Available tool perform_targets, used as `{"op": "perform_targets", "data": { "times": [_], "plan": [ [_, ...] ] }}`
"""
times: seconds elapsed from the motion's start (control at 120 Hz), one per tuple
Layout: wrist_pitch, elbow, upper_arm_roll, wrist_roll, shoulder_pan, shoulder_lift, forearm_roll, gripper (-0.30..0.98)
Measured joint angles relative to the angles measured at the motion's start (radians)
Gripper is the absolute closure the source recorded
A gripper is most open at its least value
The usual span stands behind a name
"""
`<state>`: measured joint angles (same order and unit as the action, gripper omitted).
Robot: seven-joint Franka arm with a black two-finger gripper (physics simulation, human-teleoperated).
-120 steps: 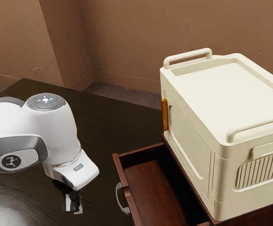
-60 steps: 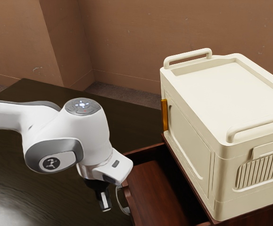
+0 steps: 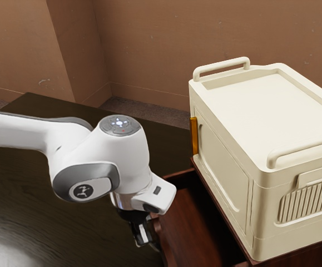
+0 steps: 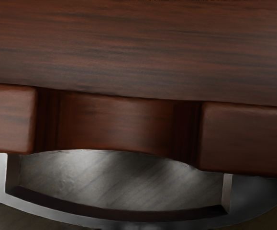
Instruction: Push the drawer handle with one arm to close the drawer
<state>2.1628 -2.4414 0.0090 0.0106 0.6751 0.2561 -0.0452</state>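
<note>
As we come in over the drawer's front, our gripper (image 3: 143, 236) is right by the handle, pointing down; whether it's spread or pressed together, we can't tell from here. Contact with the metal is hard to call too. And there's the handle (image 4: 105, 223), a curved bar bowing out from the scalloped front panel (image 4: 114, 124), close under our hand in the wrist view. Beyond it lies the drawer (image 3: 191, 225), standing open, its wooden floor in plain sight, running back toward the cabinet (image 3: 302, 253) with the cream box (image 3: 222, 175) on top.

So the step in hand, we judge, is the push itself, and the closing has begun. Here's the way to play it: low enough to meet the bar or panel squarely, on the outer side, never hooked over into the drawer. Aim near the handle's middle, because an off-centre shove could skew the drawer and make it bind. Then a straight, steady drive along its slide, no dipping, no climbing, or we might skid over that panel's top edge. Ease off as the front nears the cabinet!
</note>
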Motion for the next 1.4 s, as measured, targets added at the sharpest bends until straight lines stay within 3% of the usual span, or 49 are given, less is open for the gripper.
{"op": "perform_targets", "data": {
  "times": [1.208,1.4],
  "plan": [
    [0.020,0.330,-0.045,0.034,-0.006,-0.286,-0.008,0.79],
    [0.038,0.367,-0.062,-0.226,-0.057,-0.319,-0.032,0.78]
  ]
}}
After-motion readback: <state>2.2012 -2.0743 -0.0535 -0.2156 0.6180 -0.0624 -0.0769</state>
